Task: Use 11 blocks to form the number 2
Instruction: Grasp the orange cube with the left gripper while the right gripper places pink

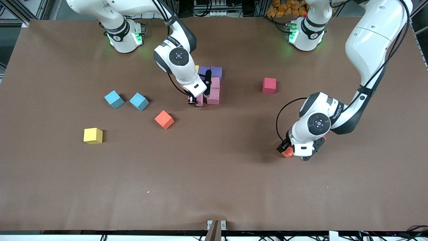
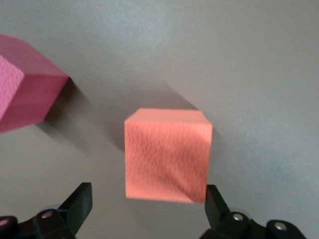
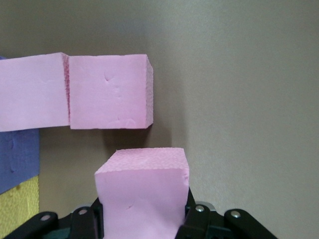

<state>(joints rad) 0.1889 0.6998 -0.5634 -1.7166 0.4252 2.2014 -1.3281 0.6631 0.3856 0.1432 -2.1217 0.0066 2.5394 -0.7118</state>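
My right gripper (image 1: 197, 99) is shut on a pink block (image 3: 142, 194), held low beside the block cluster. A small gap separates it from the nearest pink block (image 3: 109, 92). The cluster holds two pink blocks (image 1: 214, 90), two purple ones (image 1: 210, 71) and a mostly hidden yellow one (image 1: 197, 68). My left gripper (image 1: 298, 150) is low over an orange block (image 2: 167, 157). Its open fingers (image 2: 79, 204) stand on either side of the block's near edge.
A red block (image 1: 269, 85) lies between the cluster and the left arm. Toward the right arm's end lie an orange block (image 1: 164, 119), a yellow block (image 1: 93, 135) and two light blue cubes (image 1: 114, 99) (image 1: 139, 101).
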